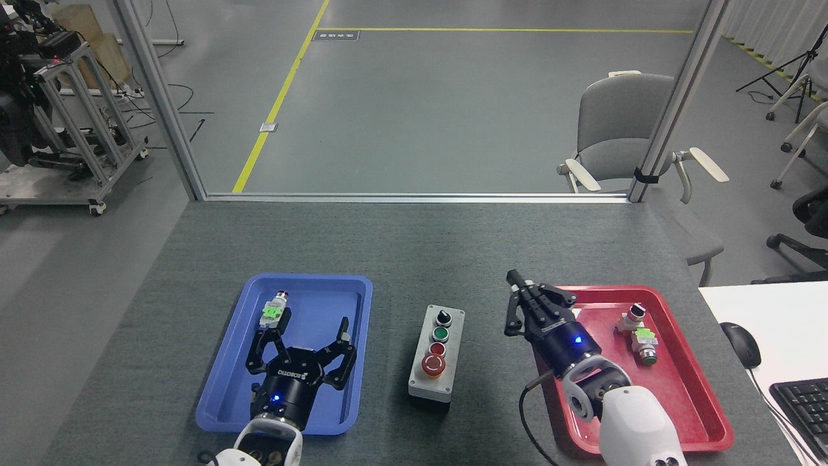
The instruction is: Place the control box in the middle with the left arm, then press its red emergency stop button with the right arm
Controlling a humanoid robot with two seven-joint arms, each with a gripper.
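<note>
Table (414, 246) first: grey felt top, everything else sits on it. I'll place things relative to the control box (437, 359), which stands alone on the bare felt, roughly in the middle between the two trays and touching neither.

Left of the box is the blue tray (226, 375). The left arm (265, 443) comes up over the tray's near rim, and the left gripper (304, 327) hovers over the tray floor, claws spread wide with nothing between them. Well apart from the box.

Right of the box is the red tray (698, 401). The right arm (637, 430), with its black cable, crosses that tray's near left corner, and the right gripper (521, 291) pokes out past the tray's left rim toward the box, near it but not touching. Its claws look drawn together to a point and hold nothing.

On the box itself, the red emergency stop button (432, 366) sits at the near end of the row, after the black knob, green button and small red button.

Smallest bits: a loose switch part (274, 311) with a green clip in the blue tray's far end, just beyond the left claws, and a similar one (639, 334) in the red tray.
</note>
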